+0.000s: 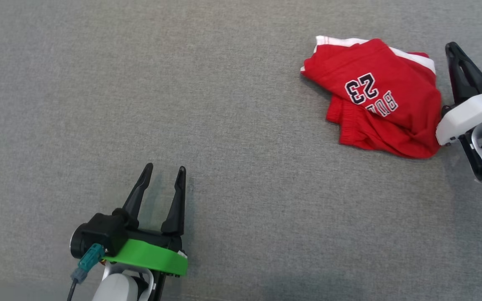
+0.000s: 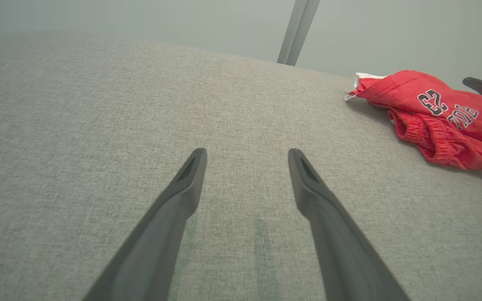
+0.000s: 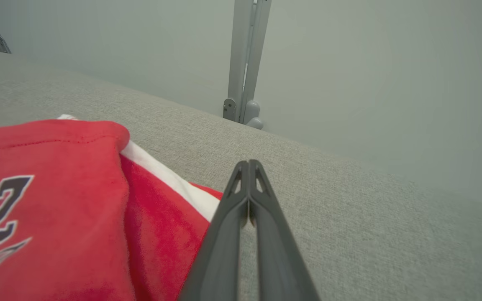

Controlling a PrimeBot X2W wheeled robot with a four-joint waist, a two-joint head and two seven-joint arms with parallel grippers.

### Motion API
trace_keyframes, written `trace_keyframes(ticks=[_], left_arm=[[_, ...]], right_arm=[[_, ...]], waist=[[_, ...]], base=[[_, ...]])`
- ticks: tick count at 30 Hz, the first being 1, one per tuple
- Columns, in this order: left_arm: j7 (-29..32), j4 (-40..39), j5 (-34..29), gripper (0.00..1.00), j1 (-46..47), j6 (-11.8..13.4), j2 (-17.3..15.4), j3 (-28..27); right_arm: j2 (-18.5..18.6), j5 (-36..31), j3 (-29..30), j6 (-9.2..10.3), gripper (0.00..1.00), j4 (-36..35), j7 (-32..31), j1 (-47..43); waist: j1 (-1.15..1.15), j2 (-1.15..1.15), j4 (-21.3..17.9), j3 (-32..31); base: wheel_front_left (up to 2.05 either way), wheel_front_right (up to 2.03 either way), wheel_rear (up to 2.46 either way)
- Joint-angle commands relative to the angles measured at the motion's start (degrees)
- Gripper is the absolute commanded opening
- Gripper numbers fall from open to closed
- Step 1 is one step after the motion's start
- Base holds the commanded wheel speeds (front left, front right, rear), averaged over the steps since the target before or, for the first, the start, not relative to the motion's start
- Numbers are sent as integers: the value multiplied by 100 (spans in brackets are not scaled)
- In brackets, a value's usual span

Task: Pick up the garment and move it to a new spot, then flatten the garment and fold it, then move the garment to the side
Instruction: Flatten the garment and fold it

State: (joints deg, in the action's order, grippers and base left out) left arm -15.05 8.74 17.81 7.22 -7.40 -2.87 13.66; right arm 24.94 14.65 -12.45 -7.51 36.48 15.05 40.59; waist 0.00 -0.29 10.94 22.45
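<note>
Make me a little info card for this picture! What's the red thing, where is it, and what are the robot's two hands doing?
Clothing: red shorts, number 23 on them, white stripe
Shape: crumpled, not yet flattened or folded
Where: on the grey fabric surface, on the robot's right side
Left hand: open, holding nothing, well apart from the shorts
Right hand: shut, close beside the shorts' edge; no cloth between its tips
</note>
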Motion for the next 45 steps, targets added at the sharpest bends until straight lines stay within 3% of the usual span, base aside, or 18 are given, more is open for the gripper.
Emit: trace_keyframes(ticks=[1,10,19,45], left_arm=[[-14,-7,-17,100,90,-16,-6,-30],[-14,84,-20,100,126,-16,-5,-105],[-14,227,-65,100,93,51,-6,-137],[-14,271,106,100,-135,97,-6,-126]], right_arm=[[52,88,-98,4,0,33,14,132],[372,620,-1179,4,0,169,14,447],[602,949,-1870,4,0,-521,13,98],[532,1280,-3174,4,0,-1244,14,-476]], waist=[[0,29,349,325],[0,29,420,337],[0,29,231,216],[0,29,156,-239]], base=[[0,0,0],[0,0,0],[0,0,0],[0,0,0]])
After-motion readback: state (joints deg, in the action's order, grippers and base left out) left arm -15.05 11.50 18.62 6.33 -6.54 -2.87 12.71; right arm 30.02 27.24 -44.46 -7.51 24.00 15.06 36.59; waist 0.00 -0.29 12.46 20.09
